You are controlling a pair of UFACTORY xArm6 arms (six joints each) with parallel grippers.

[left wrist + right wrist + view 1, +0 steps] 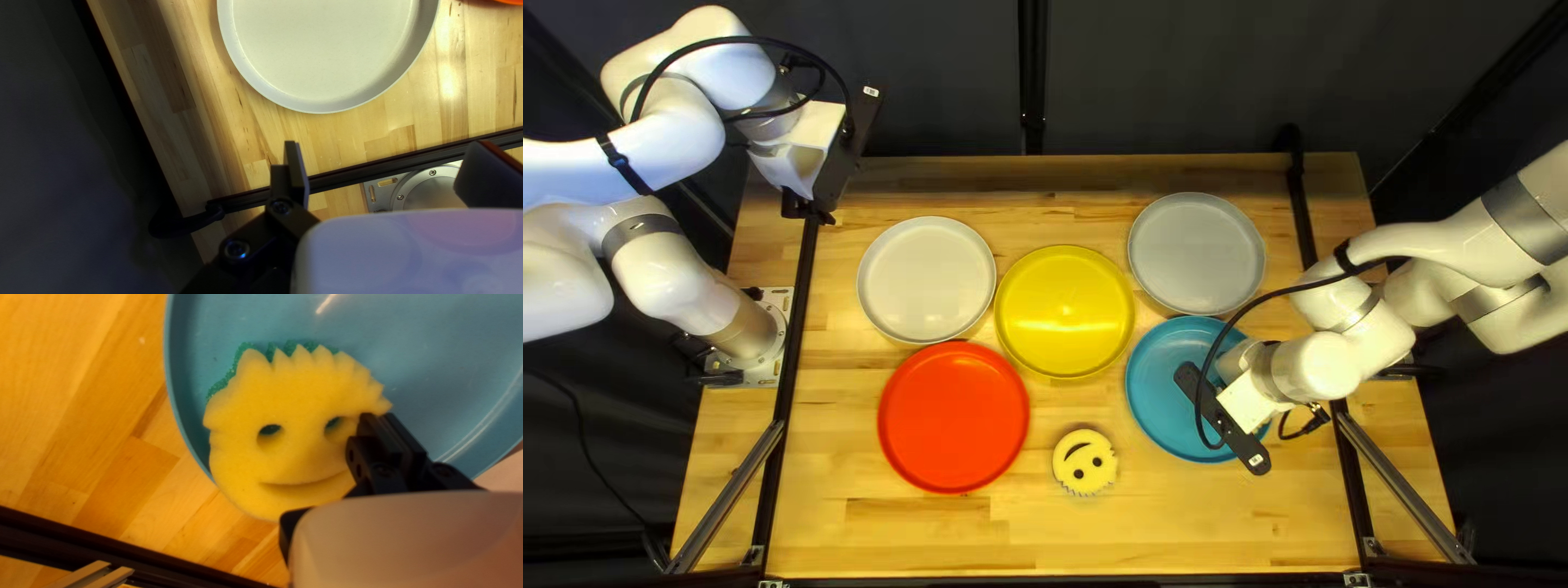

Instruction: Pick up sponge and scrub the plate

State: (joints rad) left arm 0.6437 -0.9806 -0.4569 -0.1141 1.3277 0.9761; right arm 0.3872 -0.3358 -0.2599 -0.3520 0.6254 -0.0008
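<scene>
A: Where's the sponge (289,403)?
B: At the tip of the right claw (376,418), which looks clamped on one edge of it. It sits over the blue plate (447,359) and partly past the rim. I can't tell how firmly it presses down.
A: And the left claw (387,152)?
B: Fingers wide apart, with a pale plate (327,49) ahead of it.
A: What might go wrong?
B: The grip is at the edge, so I'd expect the sponge to twist or slip out once it drags. Pushing farther over the rim could leave it scrubbing wood, or tip the plate. Pressing too hard might slide the plate along, since no claw steadies it.
A: Which plates hold anything?
B: The blue one, under the right claw, has most of the sponge above its inside. Away from that claw are a yellow plate (1065,310), a red plate (954,417) and a grey plate (1197,254); I see no sponge in those. A second sponge (1085,462) lies on the table (1176,523), well apart from the right claw.
</scene>
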